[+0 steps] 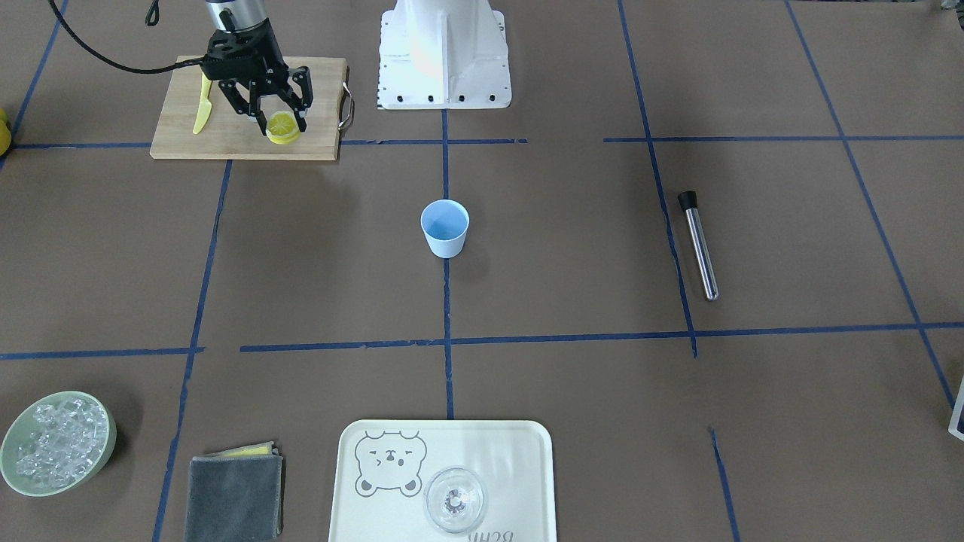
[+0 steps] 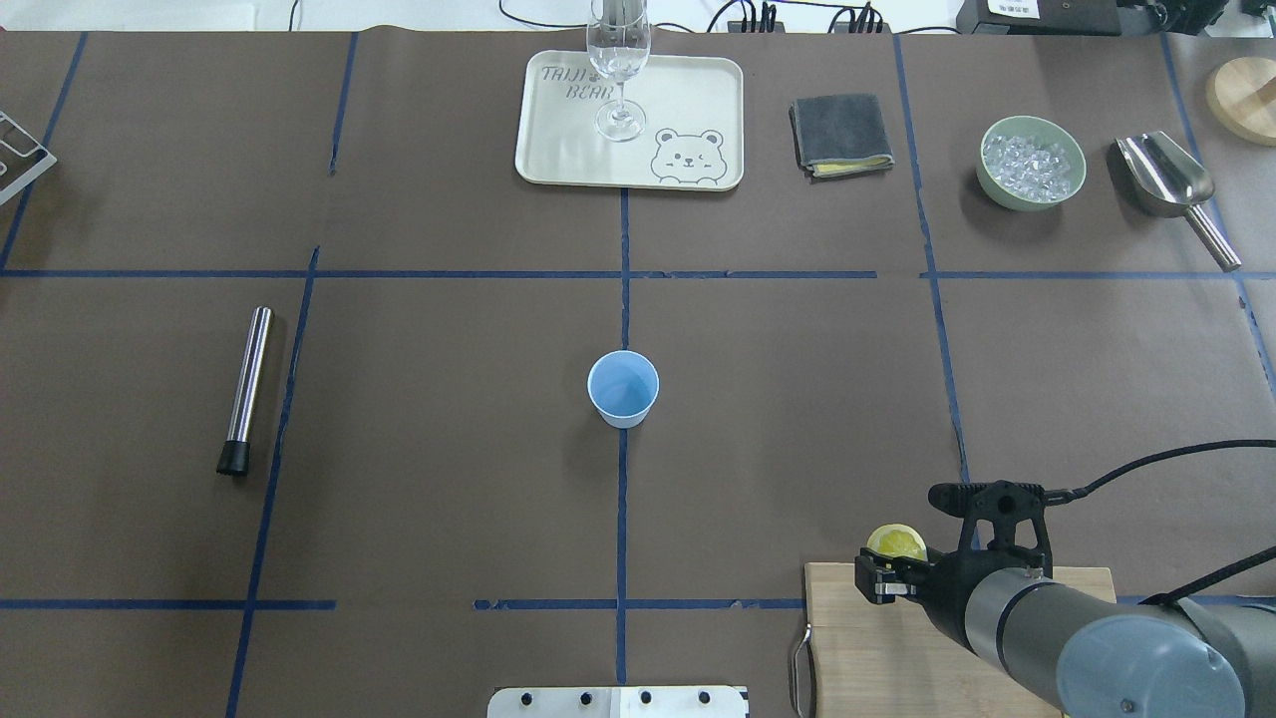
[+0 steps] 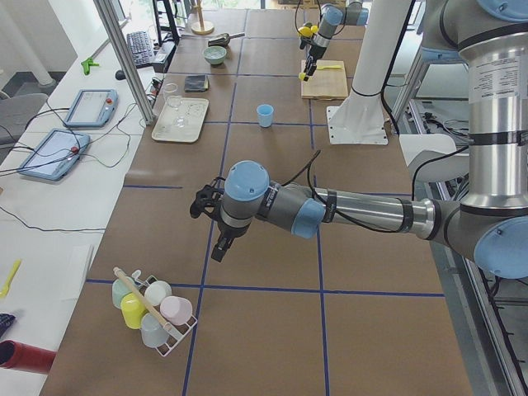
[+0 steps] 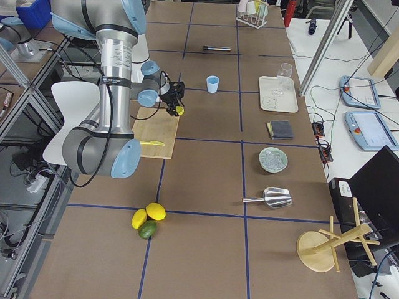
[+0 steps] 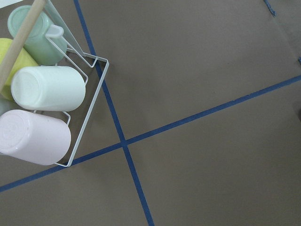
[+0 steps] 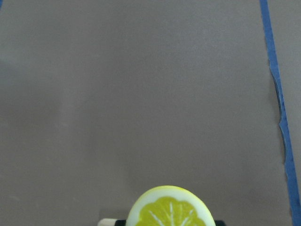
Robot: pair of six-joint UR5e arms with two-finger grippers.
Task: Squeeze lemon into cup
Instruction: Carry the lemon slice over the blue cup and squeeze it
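My table [image 1: 602,248] carries a board [image 1: 324,113] with a knife [image 1: 202,105], a tray [image 1: 512,452] holding a glass [image 1: 454,499], and a bowl [image 1: 111,444] of ice [image 1: 56,444].
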